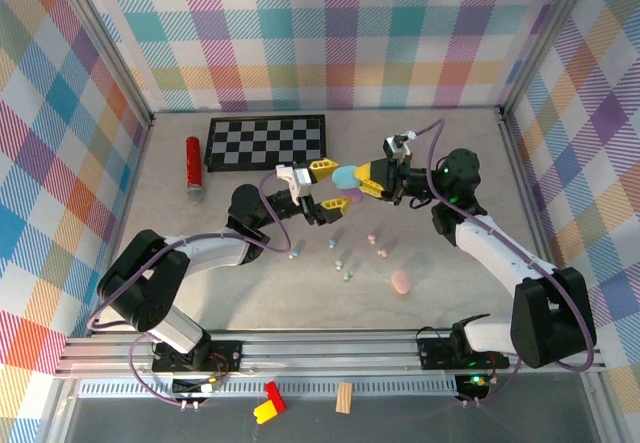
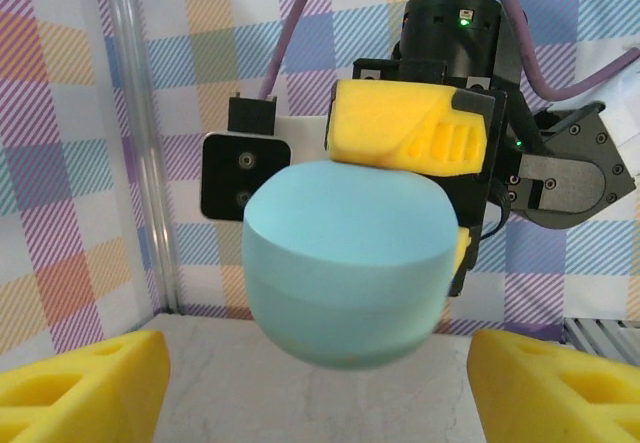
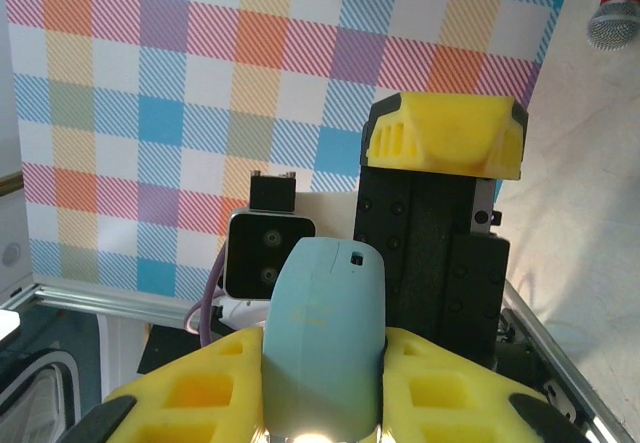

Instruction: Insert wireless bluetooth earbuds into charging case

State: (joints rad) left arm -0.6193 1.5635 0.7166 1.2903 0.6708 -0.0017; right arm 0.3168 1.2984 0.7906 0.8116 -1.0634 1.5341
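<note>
Plaid walls enclose a pale worktop (image 1: 300, 308). Just in front of the checkerboard mat (image 1: 265, 143), the right gripper (image 1: 368, 176) clamps a pale blue charging case (image 1: 345, 176) aloft, probably presenting it for opening. The left gripper (image 1: 325, 185) faces it, jaws parted and empty. The earbuds (image 1: 345, 263) lie scattered nearer the arms than the mat.

Both the left arm (image 1: 185, 263) and the right arm (image 1: 500, 253) have white links between rounded black joints, on black bases at the near edge. A purple cable (image 3: 207, 308) runs along each arm. The left gripper (image 1: 333, 184) and the right gripper (image 1: 360, 180) have a boxy black body with small screws. Their fingers (image 2: 85, 388) are thick yellow wedges with ribbed cut-outs and black outer edges. Beside each gripper body is a white mount with a black wrist camera (image 3: 268, 253) that has two lenses. A green light (image 2: 463, 21) glows on the right arm's black wrist joint.
</note>
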